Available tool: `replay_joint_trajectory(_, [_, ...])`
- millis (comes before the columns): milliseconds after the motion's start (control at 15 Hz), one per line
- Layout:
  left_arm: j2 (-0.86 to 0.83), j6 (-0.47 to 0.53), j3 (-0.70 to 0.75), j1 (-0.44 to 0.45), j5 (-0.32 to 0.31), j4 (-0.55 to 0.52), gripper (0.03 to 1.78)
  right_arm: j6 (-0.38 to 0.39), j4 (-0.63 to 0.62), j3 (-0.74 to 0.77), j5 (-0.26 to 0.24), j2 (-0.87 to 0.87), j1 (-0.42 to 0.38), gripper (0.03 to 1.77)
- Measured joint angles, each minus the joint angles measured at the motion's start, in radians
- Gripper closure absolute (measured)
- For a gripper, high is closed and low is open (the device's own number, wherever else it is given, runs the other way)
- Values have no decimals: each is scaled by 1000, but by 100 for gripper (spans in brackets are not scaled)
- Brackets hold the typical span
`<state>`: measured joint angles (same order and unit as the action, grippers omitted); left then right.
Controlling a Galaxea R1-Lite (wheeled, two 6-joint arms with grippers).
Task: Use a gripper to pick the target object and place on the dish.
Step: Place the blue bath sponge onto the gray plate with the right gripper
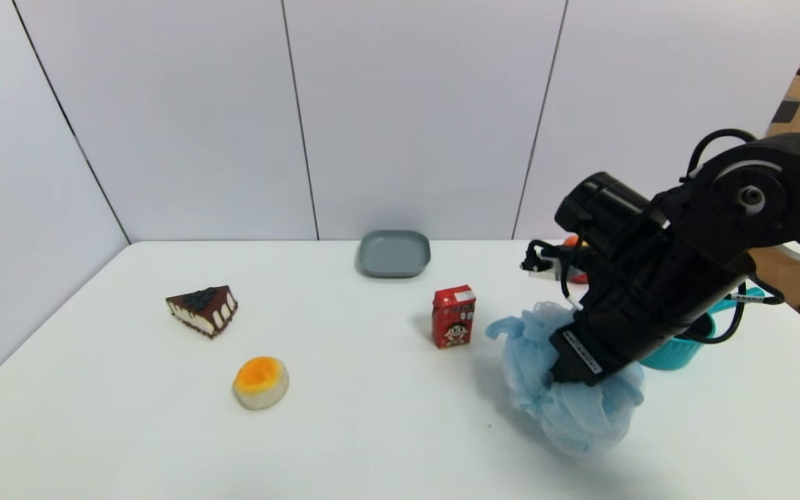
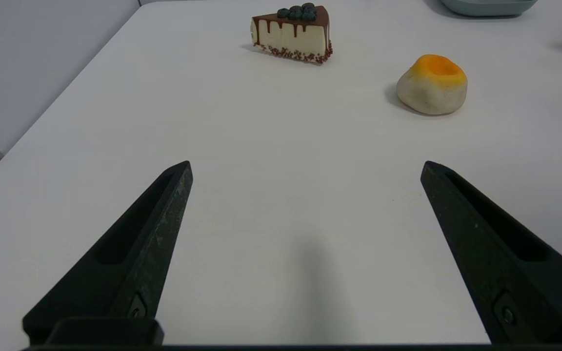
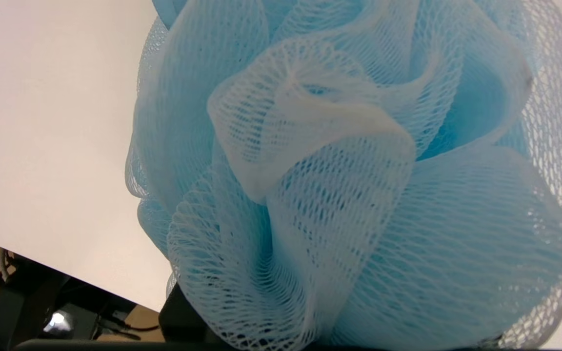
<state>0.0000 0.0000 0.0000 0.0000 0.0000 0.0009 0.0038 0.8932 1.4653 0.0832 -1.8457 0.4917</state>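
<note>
Bath pouf (image 1: 567, 389): light blue mesh ball, lower right of the head view, on or just above the white surface (image 1: 372, 417); contact can't be confirmed. Right pincer (image 1: 570, 375) is buried in the top of the pouf, fingertips hidden by the ruffles, but it's pinching the mesh. In the right wrist view the pouf (image 3: 349, 195) fills nearly the whole frame, pressed up close to the camera.

Dish (image 1: 394, 253): grey-blue, rounded-square, upper centre of the head view at the far edge of the surface, well apart from the pouf.

Between them: red drink carton (image 1: 453, 316), upright, just left of the pouf. Teal saucepan (image 1: 678, 344) sits right of the pouf, mostly hidden behind the right arm.

Left pincer (image 2: 305, 170): fingers spread wide, holding nothing, low over bare surface at the bottom of the left wrist view. Cake slice (image 2: 291, 33) sits top centre of that frame, orange-topped round piece (image 2: 432, 85) at upper right. In the head view both lie in the left half.
</note>
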Motion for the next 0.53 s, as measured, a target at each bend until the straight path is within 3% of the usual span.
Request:
replay_joint_trajectory(200, [0, 0, 0, 0, 0, 0, 12, -27, -24, 105, -2, 3, -12, 111])
replay_joint_trajectory(533, [0, 0, 0, 0, 0, 0, 12, -111, -191, 255, -14, -6, -41, 112])
